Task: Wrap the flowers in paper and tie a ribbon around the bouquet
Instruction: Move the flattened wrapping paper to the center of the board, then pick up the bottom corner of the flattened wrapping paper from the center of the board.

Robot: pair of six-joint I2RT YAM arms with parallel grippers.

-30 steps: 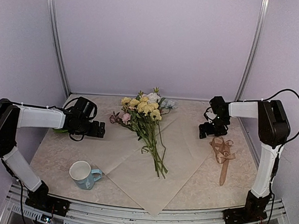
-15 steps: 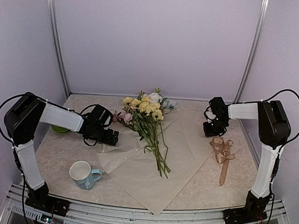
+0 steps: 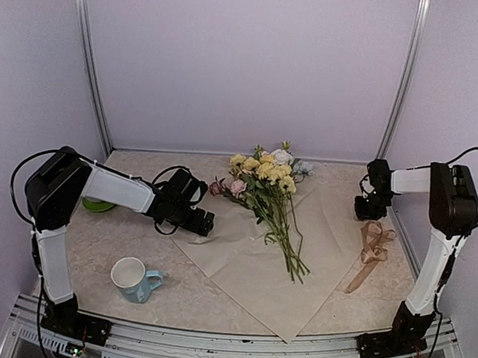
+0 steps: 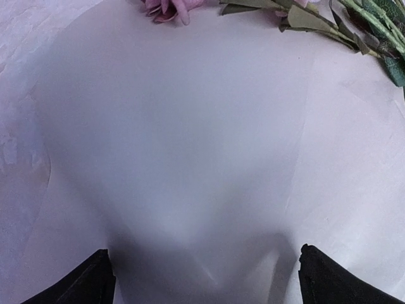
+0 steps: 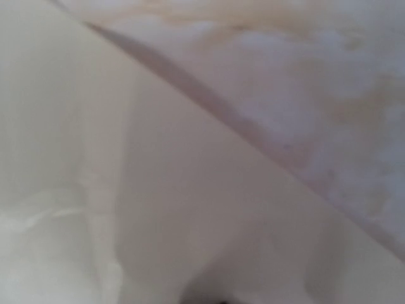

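The flowers point(image 3: 265, 174), with yellow, white, blue and pink blooms, lie with their green stems pointing toward me on the peach paper point(image 3: 250, 269). My left gripper point(image 3: 209, 223) is open and low at the sheet's left corner. In its wrist view the paper point(image 4: 190, 126) lies between the wide-apart fingers of the gripper point(image 4: 204, 252), with a pink bloom and stems of the flowers point(image 4: 168, 7) beyond. My right gripper point(image 3: 360, 210) is at the sheet's right corner, shut on it. Paper point(image 5: 95, 190) covers the lower left of the right wrist view and hides the fingers. The tan ribbon point(image 3: 373, 244) lies to the right of the sheet.
A white and blue mug point(image 3: 135, 280) stands near the front left. A green object point(image 3: 98, 206) shows behind the left arm. Metal frame posts and lilac walls enclose the marble table point(image 3: 105, 244).
The paper and flowers have slid to the right. My right gripper shut on the right corner and drew back rightward. My left gripper, still open, followed to the right at the left corner.
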